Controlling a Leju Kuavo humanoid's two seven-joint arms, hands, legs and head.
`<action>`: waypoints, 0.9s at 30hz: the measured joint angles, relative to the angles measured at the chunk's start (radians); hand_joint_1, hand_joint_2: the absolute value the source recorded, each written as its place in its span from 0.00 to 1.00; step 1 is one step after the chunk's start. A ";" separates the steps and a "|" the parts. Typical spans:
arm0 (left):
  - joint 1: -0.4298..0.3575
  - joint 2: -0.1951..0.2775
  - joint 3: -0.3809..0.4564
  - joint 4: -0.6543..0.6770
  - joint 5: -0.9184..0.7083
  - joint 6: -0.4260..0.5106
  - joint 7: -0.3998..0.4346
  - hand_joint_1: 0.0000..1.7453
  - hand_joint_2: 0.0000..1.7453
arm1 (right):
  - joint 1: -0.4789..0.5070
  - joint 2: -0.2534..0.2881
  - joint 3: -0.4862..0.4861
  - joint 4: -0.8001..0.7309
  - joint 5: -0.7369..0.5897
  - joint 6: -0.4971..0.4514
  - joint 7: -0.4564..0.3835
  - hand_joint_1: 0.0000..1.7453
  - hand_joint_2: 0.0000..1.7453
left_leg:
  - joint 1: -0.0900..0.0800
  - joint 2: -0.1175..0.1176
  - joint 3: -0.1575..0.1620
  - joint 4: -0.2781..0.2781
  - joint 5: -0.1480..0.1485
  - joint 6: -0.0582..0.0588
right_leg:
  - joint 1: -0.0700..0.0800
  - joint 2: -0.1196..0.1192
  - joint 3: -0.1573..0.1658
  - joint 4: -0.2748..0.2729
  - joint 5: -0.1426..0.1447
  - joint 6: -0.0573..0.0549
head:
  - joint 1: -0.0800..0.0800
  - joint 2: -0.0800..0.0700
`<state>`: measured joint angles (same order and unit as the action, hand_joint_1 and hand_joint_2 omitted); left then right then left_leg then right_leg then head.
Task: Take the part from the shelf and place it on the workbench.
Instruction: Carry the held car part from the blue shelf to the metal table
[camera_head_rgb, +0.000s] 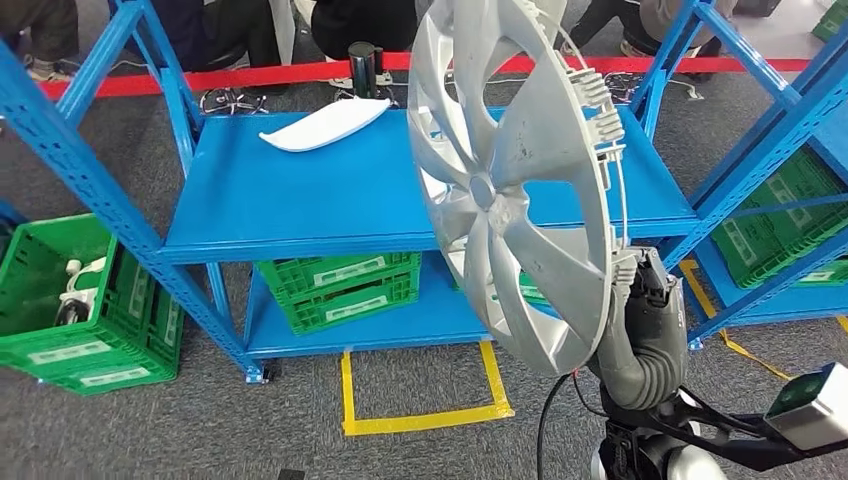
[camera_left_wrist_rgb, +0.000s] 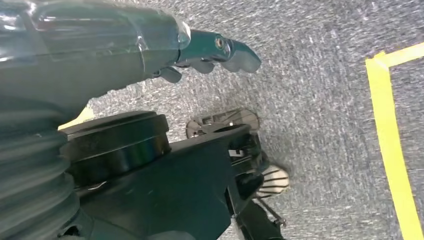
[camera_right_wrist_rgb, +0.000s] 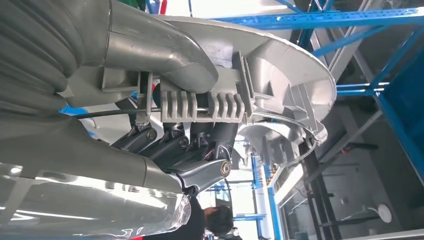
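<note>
Grey carpet marked with yellow tape lines lies under a blue metal shelf of two visible levels, with one red strip strung behind it. On the upper level rests one white curved part, alone toward the back. Several green crates can be counted: two stacked on the lower level, another mostly hidden behind the wheel cover, two stacked on the floor at left, and at least two in the neighbouring rack at right. One silver wheel cover, the task's part, is off the shelf, held upright on edge in the air in front of it. The right hand grips its lower rim; the wrist view shows the dark fingers curled behind the rim clips. The left hand hangs over the carpet, holding nothing, fingers spread rather than curled in.
</note>
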<state>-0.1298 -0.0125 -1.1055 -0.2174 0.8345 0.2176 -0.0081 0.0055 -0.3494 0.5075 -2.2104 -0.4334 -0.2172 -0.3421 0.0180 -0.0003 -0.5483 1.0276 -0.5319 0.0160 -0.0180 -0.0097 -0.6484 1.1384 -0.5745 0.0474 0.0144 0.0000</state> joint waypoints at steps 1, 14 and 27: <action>0.000 0.000 0.000 0.000 0.000 -0.001 0.000 0.00 1.00 | 0.001 0.000 -0.001 0.000 -0.002 0.000 0.000 1.00 1.00 | -0.003 0.000 -0.011 0.000 0.009 0.004 | 0.000 0.000 -0.012 0.060 -0.043 0.001 | 0.007 0.000; 0.003 -0.001 -0.008 0.000 -0.004 -0.003 0.005 0.00 1.00 | 0.007 0.001 -0.009 0.003 -0.007 0.000 -0.004 1.00 1.00 | -0.016 0.005 -0.114 0.042 0.037 -0.034 | 0.020 -0.002 0.178 -0.199 0.053 -0.063 | 0.023 0.000; 0.000 0.006 -0.016 0.000 -0.005 -0.003 0.005 0.00 1.00 | 0.010 0.005 -0.010 0.008 -0.007 0.000 -0.005 1.00 1.00 | -0.003 -0.001 0.043 -0.013 -0.039 -0.027 | 0.013 -0.006 0.026 -0.121 0.123 -0.022 | -0.017 0.000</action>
<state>-0.1302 -0.0065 -1.1213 -0.2174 0.8293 0.2148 -0.0032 0.0153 -0.3448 0.4976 -2.2019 -0.4402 -0.2171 -0.3471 0.0152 -0.0011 -0.5052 1.0149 -0.5706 -0.0112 -0.0052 -0.0159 -0.6221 1.0171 -0.4513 0.0255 -0.0023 0.0000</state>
